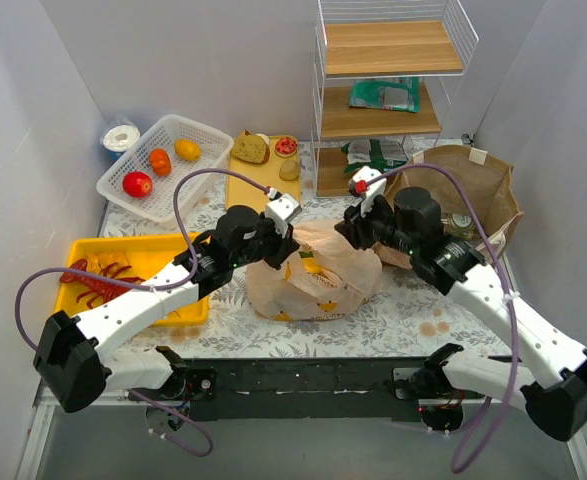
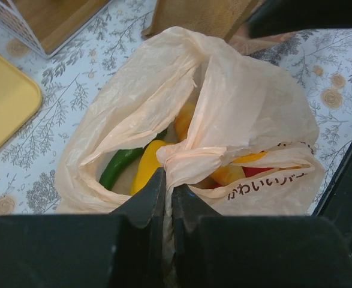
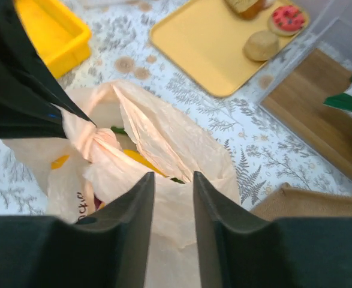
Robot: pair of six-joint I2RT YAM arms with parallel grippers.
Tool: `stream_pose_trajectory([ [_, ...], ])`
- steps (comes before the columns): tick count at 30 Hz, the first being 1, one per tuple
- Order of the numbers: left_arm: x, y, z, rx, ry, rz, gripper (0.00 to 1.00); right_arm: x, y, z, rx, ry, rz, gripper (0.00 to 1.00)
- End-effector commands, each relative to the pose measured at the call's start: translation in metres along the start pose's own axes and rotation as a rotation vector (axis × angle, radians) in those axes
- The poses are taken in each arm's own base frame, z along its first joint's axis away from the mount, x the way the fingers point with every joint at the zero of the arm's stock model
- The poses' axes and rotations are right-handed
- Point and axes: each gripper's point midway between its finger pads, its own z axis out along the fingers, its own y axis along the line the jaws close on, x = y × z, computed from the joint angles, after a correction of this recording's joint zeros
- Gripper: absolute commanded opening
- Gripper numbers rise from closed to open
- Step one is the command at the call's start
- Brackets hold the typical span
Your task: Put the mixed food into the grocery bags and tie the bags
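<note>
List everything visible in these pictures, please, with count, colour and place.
plastic bag: one, peach-orange, table centre
peppers: at least two, green and yellow, inside that bag
paper bag: one, brown, rear right
basket: one, white, rear left
tray: one, yellow, rear centre, bread on it
bin: one, yellow, left side
shelf: one, wood and white wire, rear right
left pincer: one, black, shut on plastic bag
right pincer: one, black, over plastic bag, grip unclear

White basket (image 1: 211, 140), yellow bin (image 1: 163, 250), shelf (image 1: 388, 48)
</note>
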Motion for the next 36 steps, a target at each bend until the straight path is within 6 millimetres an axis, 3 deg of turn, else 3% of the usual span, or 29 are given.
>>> stream_pose_trajectory([
  [1,-0.025,-0.010,-0.014,0.036,-0.126,0.098,0.00,-0.011,0.021,0.022,-0.249,-0.005,-0.074,0.35],
  [8,-0.028,-0.012,-0.020,0.045,-0.151,0.123,0.00,0.000,0.031,0.066,-0.456,-0.035,-0.193,0.33],
  [13,-0.027,-0.011,-0.020,0.042,-0.147,0.142,0.00,0.007,0.034,0.081,-0.570,-0.076,-0.251,0.33],
  [14,-0.027,-0.010,-0.019,0.036,-0.145,0.142,0.00,0.017,0.043,0.083,-0.640,-0.052,-0.230,0.33],
  [20,-0.029,0.011,-0.022,-0.079,-0.151,0.164,0.00,0.026,0.063,0.070,-0.806,-0.031,-0.224,0.35],
  [26,-0.030,0.018,-0.018,-0.113,-0.148,0.159,0.00,0.039,0.070,0.052,-0.802,-0.036,-0.212,0.40],
  [30,-0.031,0.009,-0.019,-0.066,-0.164,0.143,0.00,0.041,0.074,0.048,-0.789,-0.073,-0.201,0.46],
  [32,-0.028,0.002,-0.017,-0.026,-0.160,0.130,0.00,0.043,0.076,0.050,-0.766,-0.084,-0.205,0.52],
  [36,-0.020,-0.015,-0.010,0.076,-0.117,0.116,0.00,0.042,0.070,0.061,-0.692,-0.113,-0.232,0.53],
])
